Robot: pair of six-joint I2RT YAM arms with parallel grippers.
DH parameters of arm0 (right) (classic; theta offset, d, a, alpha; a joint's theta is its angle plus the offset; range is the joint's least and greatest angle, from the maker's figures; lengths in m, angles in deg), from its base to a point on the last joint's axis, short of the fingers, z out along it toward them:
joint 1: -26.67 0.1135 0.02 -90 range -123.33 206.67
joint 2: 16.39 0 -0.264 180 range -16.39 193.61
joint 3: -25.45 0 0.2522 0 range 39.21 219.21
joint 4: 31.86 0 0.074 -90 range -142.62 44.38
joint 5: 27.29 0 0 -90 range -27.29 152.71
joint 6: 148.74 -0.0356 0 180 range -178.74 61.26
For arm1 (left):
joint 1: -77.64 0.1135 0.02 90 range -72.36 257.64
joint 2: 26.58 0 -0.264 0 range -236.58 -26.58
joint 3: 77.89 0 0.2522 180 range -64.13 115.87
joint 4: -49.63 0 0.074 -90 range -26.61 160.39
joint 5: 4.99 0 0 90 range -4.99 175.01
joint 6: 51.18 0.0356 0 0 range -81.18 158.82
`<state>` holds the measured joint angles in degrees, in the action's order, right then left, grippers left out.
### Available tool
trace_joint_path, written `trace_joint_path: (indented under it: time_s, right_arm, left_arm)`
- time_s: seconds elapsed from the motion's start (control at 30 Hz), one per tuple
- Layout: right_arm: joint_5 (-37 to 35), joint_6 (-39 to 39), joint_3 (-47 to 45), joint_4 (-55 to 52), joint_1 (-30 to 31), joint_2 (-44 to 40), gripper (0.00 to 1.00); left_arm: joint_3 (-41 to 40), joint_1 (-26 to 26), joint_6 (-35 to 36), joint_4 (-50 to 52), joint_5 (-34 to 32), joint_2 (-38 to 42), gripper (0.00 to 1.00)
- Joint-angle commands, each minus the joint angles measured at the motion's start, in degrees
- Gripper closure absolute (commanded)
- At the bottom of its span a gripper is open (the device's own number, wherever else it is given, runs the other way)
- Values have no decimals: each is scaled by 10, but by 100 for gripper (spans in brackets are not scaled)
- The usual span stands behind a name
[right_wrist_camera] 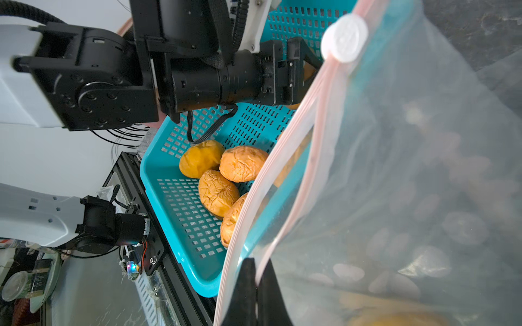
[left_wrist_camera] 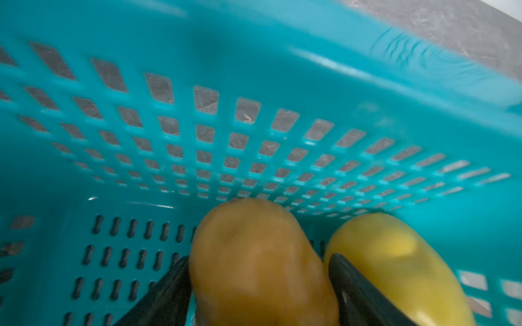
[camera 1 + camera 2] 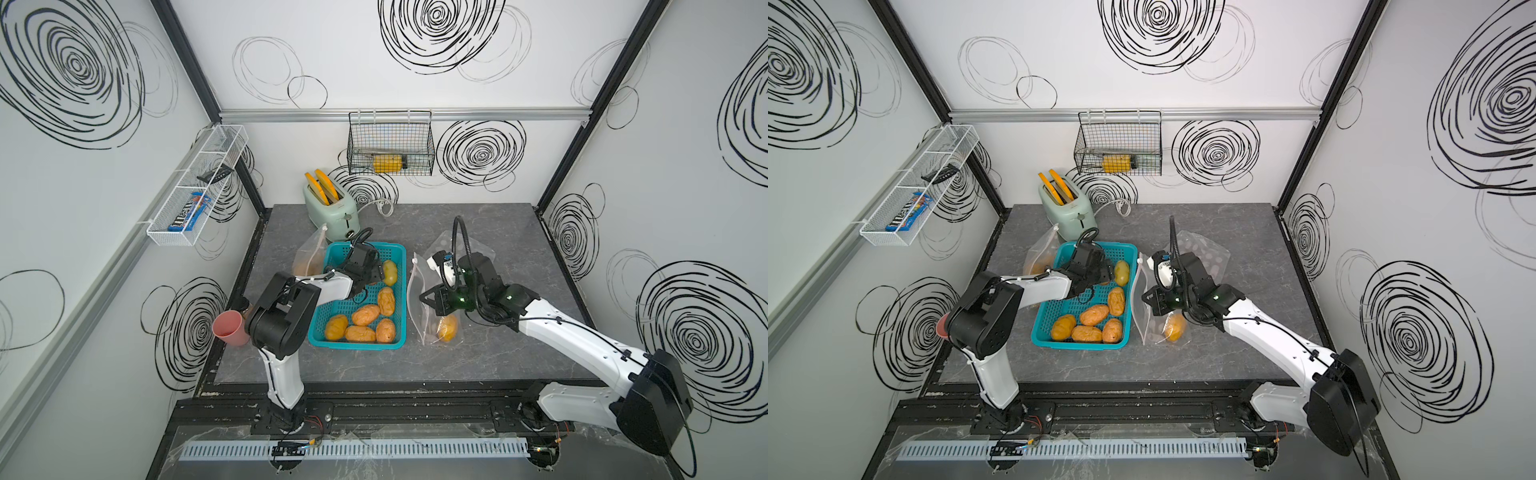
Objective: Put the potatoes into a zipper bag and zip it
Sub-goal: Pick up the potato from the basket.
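Several orange-brown potatoes [image 3: 365,314] lie in a teal basket [image 3: 357,343] in both top views. My left gripper [image 2: 258,258] reaches into the basket's far end, its black fingers [image 2: 353,285] pressed against both sides of one orange-brown potato [image 2: 248,234]. A paler yellow-green potato [image 2: 395,254] lies right beside it. To the right of the basket stands a clear zipper bag [image 1: 409,169] with a pink zip strip and a white slider [image 1: 344,38]. My right gripper [image 1: 255,264] is shut on one lip of its mouth, holding it up. One potato [image 3: 448,327] lies inside the bag.
A second clear bag [image 3: 309,257] holding something orange-brown lies left of the basket, by a mint toaster [image 3: 330,208] with orange toast slices. A pink cup [image 3: 228,328] stands at the table's left edge. A wire basket [image 3: 390,143] and a white shelf [image 3: 195,187] hang on the walls.
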<state>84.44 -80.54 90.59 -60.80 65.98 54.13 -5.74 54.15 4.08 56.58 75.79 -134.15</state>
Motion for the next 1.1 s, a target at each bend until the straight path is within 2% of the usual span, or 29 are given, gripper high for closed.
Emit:
trace_joint_path:
  time_s: [0.0,0.13,0.33,0.5,0.63,0.8,0.87,1.07]
  right_arm:
    - [-5,6,11,2,2,7,100]
    - [-4,4,7,6,2,9,100]
    - [-9,6,3,7,2,10,100]
    - [-10,8,3,9,1,18,100]
    - [-10,9,1,12,1,21,100]
    - [-6,13,-1,16,-1,21,100]
    - [-9,16,-1,14,-3,20,100]
    - [-1,16,-1,17,-3,24,100]
  left_arm:
    - [16,5,5,1,-9,-10,24]
    - [12,4,12,2,-16,-2,35]
    - [-7,-1,19,3,-12,47,41]
    - [-54,-33,16,11,13,139,41]
    - [-134,-63,3,1,50,254,42]
    - [-235,-88,-7,-81,135,414,43]
    - [-253,-101,-4,-100,178,454,43]
    - [-252,-163,-10,-175,343,462,43]
